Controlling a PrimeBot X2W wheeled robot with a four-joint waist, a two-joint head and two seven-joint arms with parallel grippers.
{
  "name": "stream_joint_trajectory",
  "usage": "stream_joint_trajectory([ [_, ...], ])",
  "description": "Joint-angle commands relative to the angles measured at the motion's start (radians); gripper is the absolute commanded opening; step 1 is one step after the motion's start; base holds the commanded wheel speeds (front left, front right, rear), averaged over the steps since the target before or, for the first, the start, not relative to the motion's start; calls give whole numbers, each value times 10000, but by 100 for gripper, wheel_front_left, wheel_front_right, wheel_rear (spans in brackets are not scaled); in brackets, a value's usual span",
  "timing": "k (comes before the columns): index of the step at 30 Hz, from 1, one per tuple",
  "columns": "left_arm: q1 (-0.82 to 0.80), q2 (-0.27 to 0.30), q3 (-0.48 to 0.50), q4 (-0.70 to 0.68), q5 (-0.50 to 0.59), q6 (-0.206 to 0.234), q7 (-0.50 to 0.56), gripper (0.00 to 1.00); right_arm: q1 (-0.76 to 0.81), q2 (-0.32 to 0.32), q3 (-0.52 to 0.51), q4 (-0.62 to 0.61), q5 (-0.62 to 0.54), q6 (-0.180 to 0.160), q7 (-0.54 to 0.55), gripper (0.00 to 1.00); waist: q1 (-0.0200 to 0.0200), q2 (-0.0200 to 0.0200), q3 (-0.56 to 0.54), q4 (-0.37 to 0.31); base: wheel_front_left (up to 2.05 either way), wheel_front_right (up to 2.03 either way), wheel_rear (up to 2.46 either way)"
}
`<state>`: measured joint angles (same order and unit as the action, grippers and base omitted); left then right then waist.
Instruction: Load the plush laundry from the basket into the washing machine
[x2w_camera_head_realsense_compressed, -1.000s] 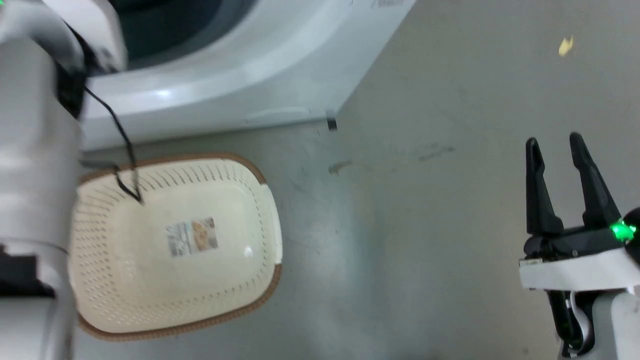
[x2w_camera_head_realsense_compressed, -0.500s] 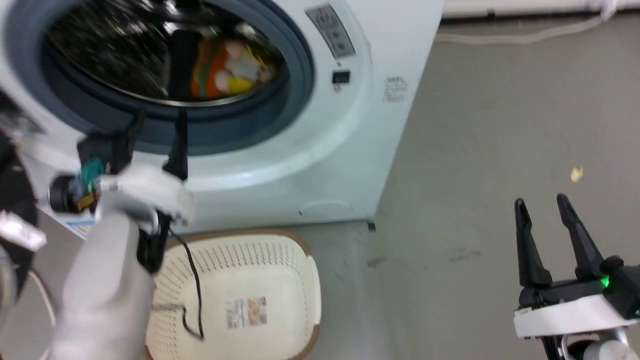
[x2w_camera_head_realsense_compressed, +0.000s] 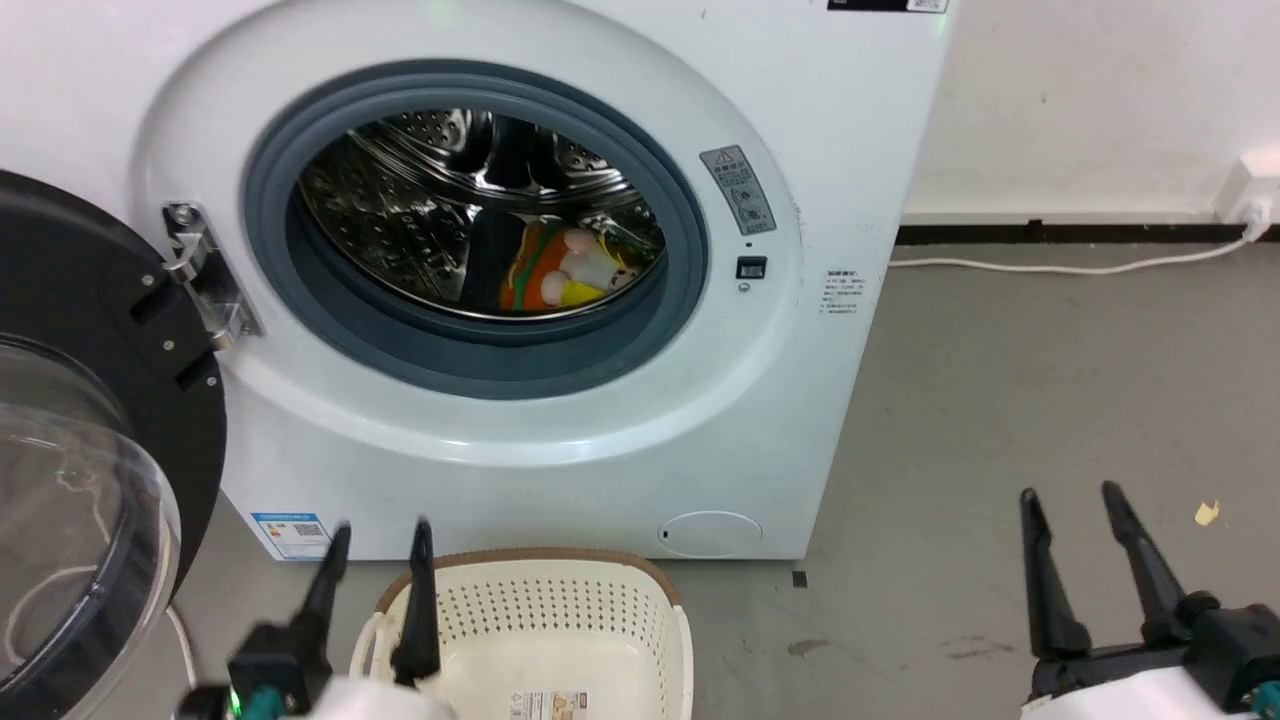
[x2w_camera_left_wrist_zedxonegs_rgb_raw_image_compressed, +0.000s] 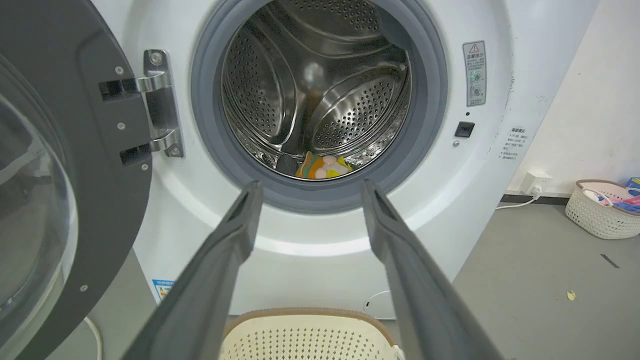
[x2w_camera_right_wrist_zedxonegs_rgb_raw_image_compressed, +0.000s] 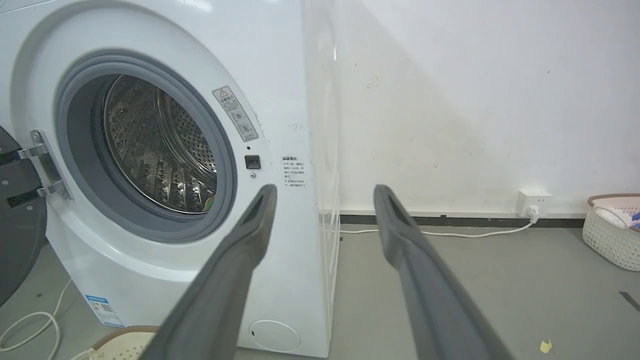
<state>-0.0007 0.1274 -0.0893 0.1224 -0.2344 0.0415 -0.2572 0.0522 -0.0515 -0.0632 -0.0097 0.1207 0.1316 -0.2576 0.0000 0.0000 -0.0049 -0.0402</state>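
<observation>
– Steel drum (x2w_camera_head_realsense_compressed: 420, 200) first: what lay inside it?
– The plush laundry (x2w_camera_head_realsense_compressed: 555, 268), orange and yellow with pale pink parts, lay on the bottom of the drum, a little right of the middle, well inside the washing machine (x2w_camera_head_realsense_compressed: 780, 420).
– And the door?
– The glass door (x2w_camera_head_realsense_compressed: 80, 520) stood swung wide to the left on its metal hinge (x2w_camera_head_realsense_compressed: 200, 275). The grey door seal (x2w_camera_head_realsense_compressed: 480, 368) ringed the round mouth.
– Where was the basket (x2w_camera_head_realsense_compressed: 560, 610)?
– On the grey floor (x2w_camera_head_realsense_compressed: 1000, 400), just on the near side of the machine's front and below the opening. Its perforated cream wall and brown rim showed, and 1 printed label lay on its bottom.
– What about the 2 grippers?
– The left gripper (x2w_camera_head_realsense_compressed: 380, 530) hung by the basket's left end, its 2 dark fingers spread apart and holding nothing, tips toward the machine. The right gripper (x2w_camera_head_realsense_compressed: 1069, 492) hung well off to the right over the floor, also spread, with nothing between its fingers.
– Anything else around?
– A white cable (x2w_camera_head_realsense_compressed: 1050, 268) ran along the foot of the far wall to a socket (x2w_camera_right_wrist_zedxonegs_rgb_raw_image_compressed: 532, 202). A yellow scrap (x2w_camera_head_realsense_compressed: 1207, 513) lay on the floor near the right gripper. A 2nd pale basket (x2w_camera_left_wrist_zedxonegs_rgb_raw_image_compressed: 600, 215) with some cloth in it sat far off to the right by the wall. A blue sticker (x2w_camera_head_realsense_compressed: 292, 530) marked the machine's lower left corner.
</observation>
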Motion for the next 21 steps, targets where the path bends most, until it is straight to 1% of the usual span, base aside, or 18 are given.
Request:
stream_joint_trajectory([
  [1, 225, -70, -22, -73, 64, 49, -43, 100, 181, 13, 48, 11, -100, -9, -42, 100, 0, 0, -52, 61, 0, 0, 0],
  [3, 533, -195, -56, -117, 144, 69, -44, 100, 277, 13, 202, 40, -339, -9, -42, 100, 0, 0, -69, 96, 0, 0, 0],
  [7, 931, -329, -117, 4, 370, 95, -44, 100, 440, 13, 364, 127, -275, -9, -42, 100, 0, 0, -88, 123, 0, 0, 0],
  [21, 1128, -568, 283, -35, 811, 95, -45, 100, 527, 13, 590, 331, -171, -9, -42, 100, 0, 0, -71, -111, 0, 0, 0],
])
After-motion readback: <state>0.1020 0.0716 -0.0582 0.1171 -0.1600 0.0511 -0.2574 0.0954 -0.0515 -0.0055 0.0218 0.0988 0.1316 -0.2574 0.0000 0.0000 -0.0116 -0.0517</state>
